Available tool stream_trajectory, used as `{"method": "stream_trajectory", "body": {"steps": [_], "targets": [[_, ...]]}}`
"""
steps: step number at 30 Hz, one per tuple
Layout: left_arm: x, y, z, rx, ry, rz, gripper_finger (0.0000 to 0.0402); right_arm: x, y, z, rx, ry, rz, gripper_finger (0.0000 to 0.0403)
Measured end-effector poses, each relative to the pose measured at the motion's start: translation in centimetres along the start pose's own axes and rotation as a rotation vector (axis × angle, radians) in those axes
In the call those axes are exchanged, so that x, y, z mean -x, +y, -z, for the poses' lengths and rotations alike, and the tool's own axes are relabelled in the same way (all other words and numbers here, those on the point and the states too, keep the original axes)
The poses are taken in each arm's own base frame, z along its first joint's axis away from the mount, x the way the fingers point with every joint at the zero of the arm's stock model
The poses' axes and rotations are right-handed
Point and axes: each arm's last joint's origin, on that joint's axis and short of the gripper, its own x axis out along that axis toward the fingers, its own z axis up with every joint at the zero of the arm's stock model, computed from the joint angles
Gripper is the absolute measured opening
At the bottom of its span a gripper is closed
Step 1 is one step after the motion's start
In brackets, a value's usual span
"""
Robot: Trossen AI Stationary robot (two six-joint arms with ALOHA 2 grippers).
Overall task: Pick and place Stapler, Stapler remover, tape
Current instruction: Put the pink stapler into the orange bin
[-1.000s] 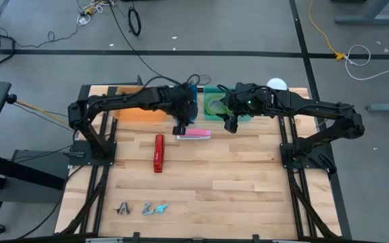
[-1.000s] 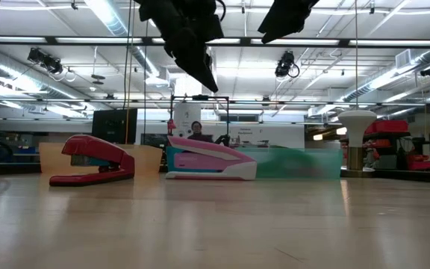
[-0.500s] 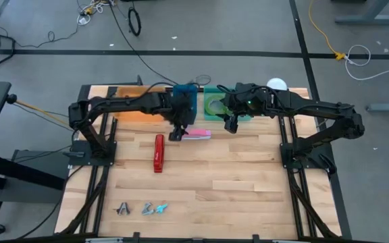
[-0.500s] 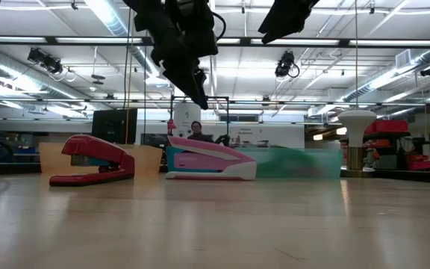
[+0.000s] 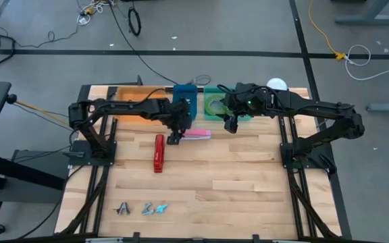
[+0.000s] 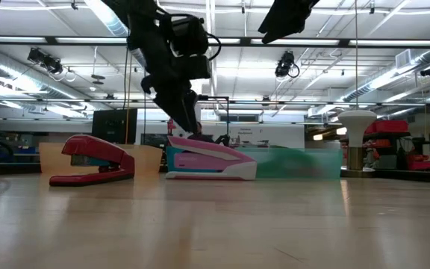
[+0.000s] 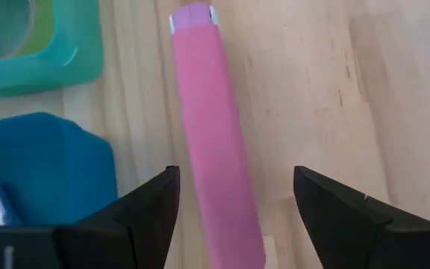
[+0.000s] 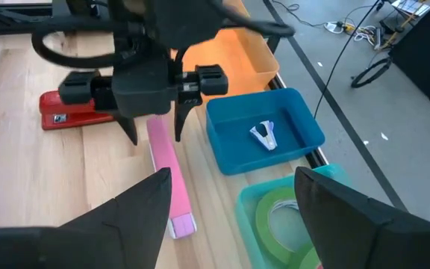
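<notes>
high view: i am seeing the left gripper (image 5: 175, 138) hanging over one end of the long pink plastic stapler (image 5: 196, 134), which is lying flat on the pale wooden table (image 5: 235, 175) just in front of the bins along the far edge. left wrist view is showing its two dark fingers (image 7: 144, 213) spread wide, one on each side of the pink stapler (image 7: 215, 149) and clear of it; nothing is being pinched.

low view: i am watching that left gripper (image 6: 187, 128) sitting just above the raised back of the pink stapler (image 6: 209, 159); i cannot tell whether it is touching.

the red plastic stapler (image 5: 158, 153) is lying on the table near the pink one, on the left arm's side, apart from it. three small staple removers, two grey and one blue (image 5: 142, 209), are sitting in a row near the front edge, well apart from both arms.

the blue rectangular plastic bin (image 8: 263, 138) is holding one pale staple remover (image 8: 264, 135). beside it, the teal square bin (image 8: 290, 217) is holding a green ring of tape (image 8: 278, 217). the orange bin (image 8: 226, 60) is standing on the blue bin's other side.

the right gripper (image 5: 229, 125) is hovering at the near edge of the teal bin, fingers (image 8: 136, 217) splayed apart and holding nothing.
</notes>
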Motion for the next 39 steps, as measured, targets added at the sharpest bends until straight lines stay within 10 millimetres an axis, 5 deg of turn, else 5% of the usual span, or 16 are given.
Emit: {"method": "stream_trajectory", "body": {"steps": [20, 33, 39], "targets": [[-3.0, -0.3, 1.7, 0.156, 0.058, -0.043, 0.0256, 0.0, 0.0, 0.1, 0.001, 0.012, 0.0, 0.0282], [-2.9, -0.4, 1.7, 0.151, 0.064, -0.041, 0.0151, 0.0, 0.0, 0.1, -0.006, 0.01, 0.001, 0.0282], [-2.9, -0.4, 1.7, 0.148, 0.063, -0.041, 0.0144, 0.0, 0.0, 0.1, -0.006, 0.009, 0.002, 0.0282]]}}
